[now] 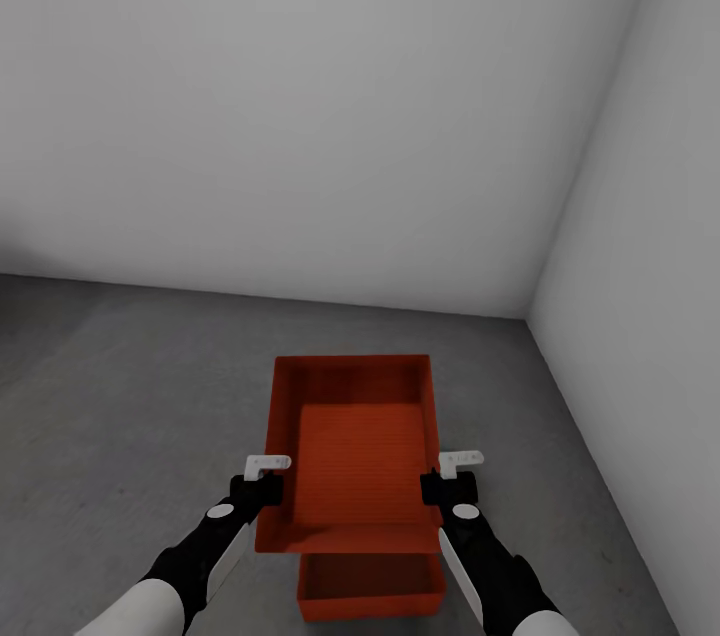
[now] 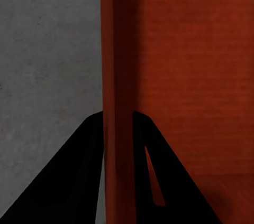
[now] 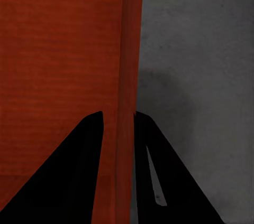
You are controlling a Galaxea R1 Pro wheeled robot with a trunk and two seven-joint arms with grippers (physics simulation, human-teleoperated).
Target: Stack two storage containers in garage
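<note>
An orange-red storage container hangs between my two grippers over the grey concrete floor of the garage. My left gripper is shut on its left wall, one finger on each side. My right gripper is shut on its right wall in the same way. The second storage container sits lower, nearer to me, and the held one hides its far part. In the wrist views, the left gripper and right gripper straddle the walls, with the ribbed bottom beside them.
Plain white walls meet in a corner ahead and to the right. Bare concrete spreads to the left of the containers and, in a narrower strip, to their right.
</note>
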